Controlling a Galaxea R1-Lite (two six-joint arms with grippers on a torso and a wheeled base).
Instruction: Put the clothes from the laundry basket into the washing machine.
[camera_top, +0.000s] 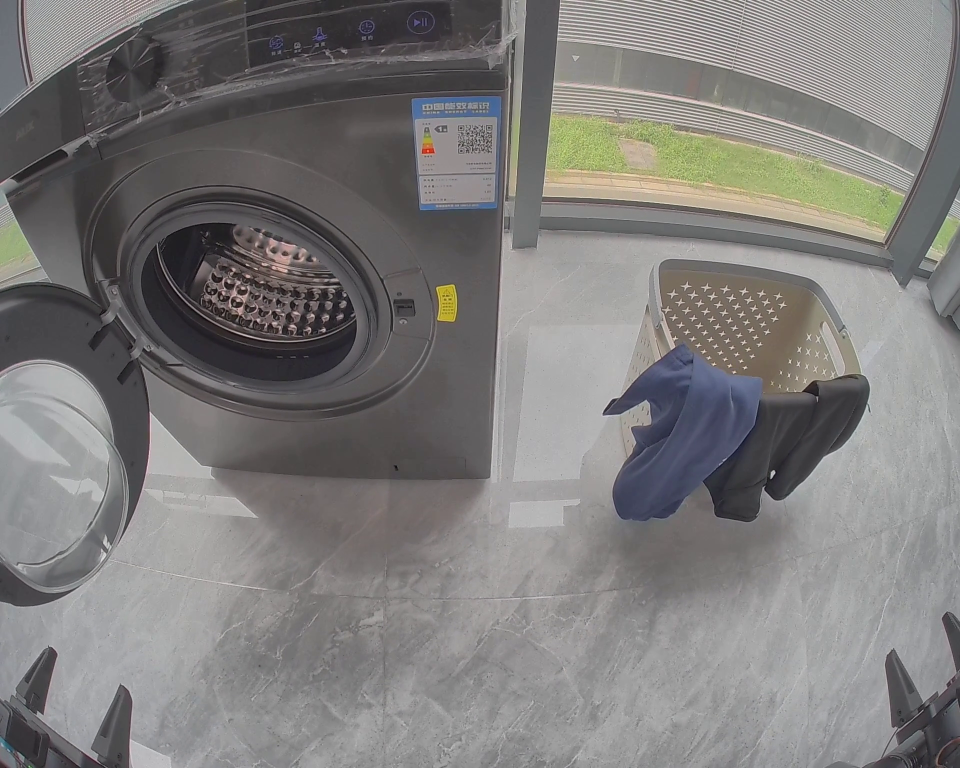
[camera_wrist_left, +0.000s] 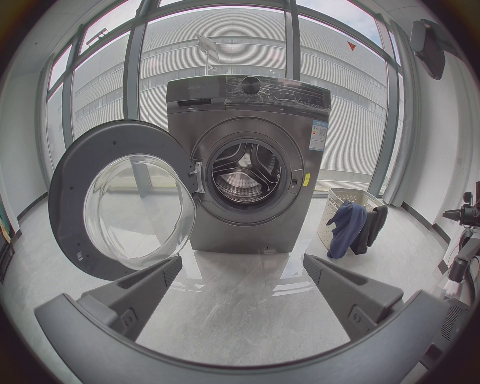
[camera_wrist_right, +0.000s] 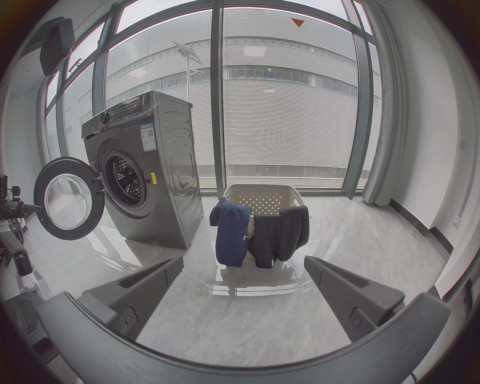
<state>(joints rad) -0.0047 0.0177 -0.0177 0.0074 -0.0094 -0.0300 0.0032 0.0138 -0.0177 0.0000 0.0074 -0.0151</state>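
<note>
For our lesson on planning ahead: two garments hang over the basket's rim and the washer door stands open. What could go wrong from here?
1. The blue garment and dark garment hang side by side over the basket; pulling one might drag the other to the floor.
2. The open door juts out near the left claw, which could knock it on the way to the drum.

A blue garment and a dark garment were draped over the laundry basket rim, near the open-doored washing machine; the basket's contents were hardly discernible.
</note>
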